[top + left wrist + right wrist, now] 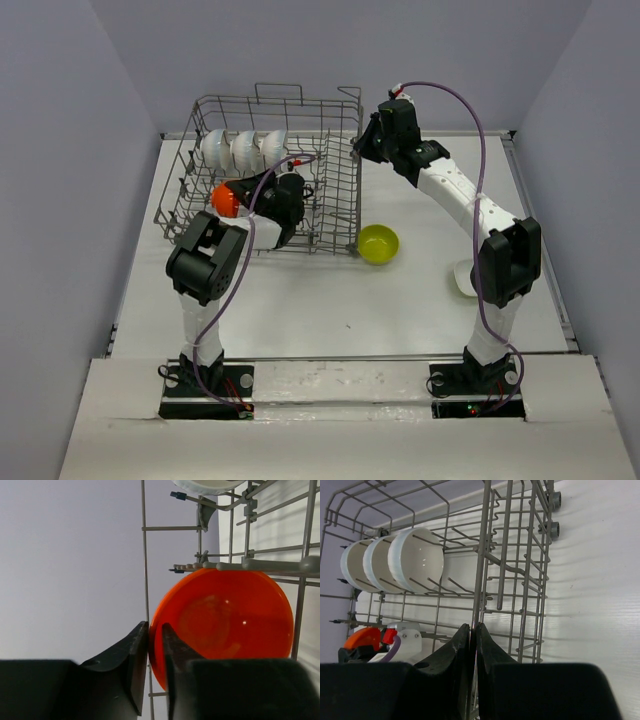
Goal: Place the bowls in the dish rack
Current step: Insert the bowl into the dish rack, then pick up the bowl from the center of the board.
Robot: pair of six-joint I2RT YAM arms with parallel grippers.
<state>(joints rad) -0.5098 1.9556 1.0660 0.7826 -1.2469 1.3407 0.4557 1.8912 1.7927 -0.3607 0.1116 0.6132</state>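
The dish rack (340,170) sits at the upper left of the top view, on the far part of the white table (330,310). 3 white bowls (377,560) stand on edge in a row between its tines along the far side. An orange bowl (225,615) stands on edge in the near left part of the rack, under a tine bar.

The left gripper (153,627) reaches into the rack, its jaws narrow with the orange bowl's rim loose between them as they open. The right gripper (472,629) is at the rack's right wall, near the far corner, its jaws nearly together and clamped on the top rail of that wall.

Outside the rack, a yellow-green bowl (378,244) lies open side up on the table just beside the near right corner. Another white bowl (463,278) lies at the right, partly hidden by the right arm.
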